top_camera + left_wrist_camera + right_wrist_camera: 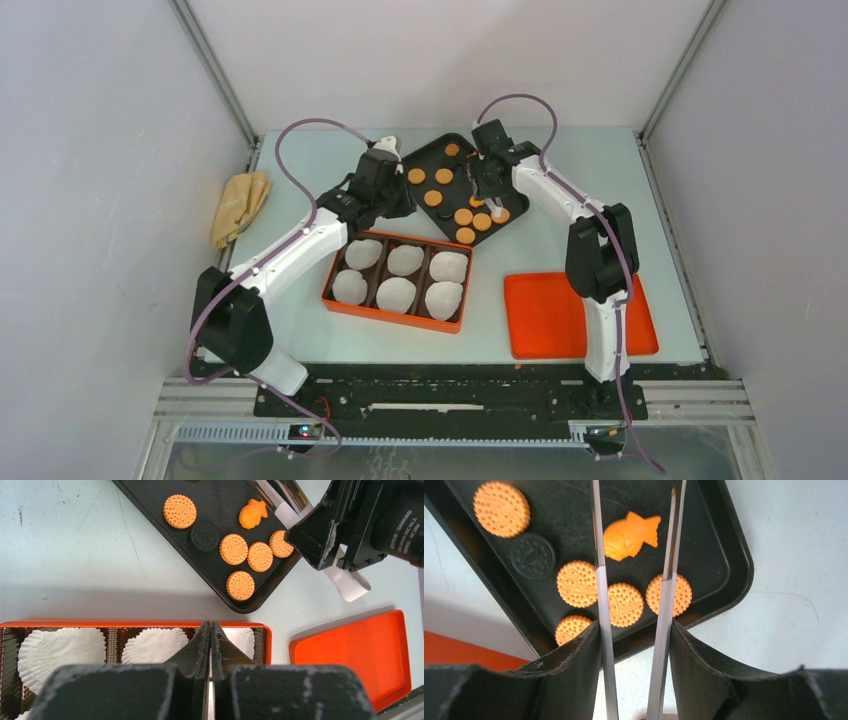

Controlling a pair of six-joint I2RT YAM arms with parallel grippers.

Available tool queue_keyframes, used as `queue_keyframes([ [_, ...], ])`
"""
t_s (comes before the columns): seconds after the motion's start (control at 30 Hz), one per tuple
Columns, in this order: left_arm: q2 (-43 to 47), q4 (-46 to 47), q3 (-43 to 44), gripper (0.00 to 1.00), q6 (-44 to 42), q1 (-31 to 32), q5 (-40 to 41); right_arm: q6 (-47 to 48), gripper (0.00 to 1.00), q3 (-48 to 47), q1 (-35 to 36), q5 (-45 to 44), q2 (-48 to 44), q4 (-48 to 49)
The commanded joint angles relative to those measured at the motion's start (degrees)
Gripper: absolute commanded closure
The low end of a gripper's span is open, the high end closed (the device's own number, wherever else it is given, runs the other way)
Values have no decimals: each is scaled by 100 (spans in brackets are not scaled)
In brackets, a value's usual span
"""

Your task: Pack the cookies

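Note:
Several round orange-brown cookies lie on a black tray, with a fish-shaped cookie and a dark round cookie. My right gripper is half open around metal tongs. The tongs' two blades stand apart on either side of the fish cookie over the tray. I cannot tell if they touch it. My left gripper is shut and empty. It hovers over the far edge of the orange box, which has white paper liners in its compartments.
The orange box sits at centre with several liners. An orange lid lies flat at the right, beside the right arm's base. A tan cloth lies at the left edge. The two wrists are close together, the right one over the tray.

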State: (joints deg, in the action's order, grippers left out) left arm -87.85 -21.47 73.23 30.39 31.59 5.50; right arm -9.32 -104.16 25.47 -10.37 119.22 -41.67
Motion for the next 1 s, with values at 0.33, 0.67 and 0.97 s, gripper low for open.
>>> queue_keyframes([
  [0.33, -181, 293, -72, 97, -84, -30, -383, -92, 68, -1278, -10, -847, 715, -682],
  [0.67, 108, 171, -57, 100, -30, -39, -216, -13, 82, -529, 94, -832, -134, -405],
  [0.97, 1139, 233, -471, 99, 429, -959, -316, 9, 85, 932, 504, -391, -1988, -180],
])
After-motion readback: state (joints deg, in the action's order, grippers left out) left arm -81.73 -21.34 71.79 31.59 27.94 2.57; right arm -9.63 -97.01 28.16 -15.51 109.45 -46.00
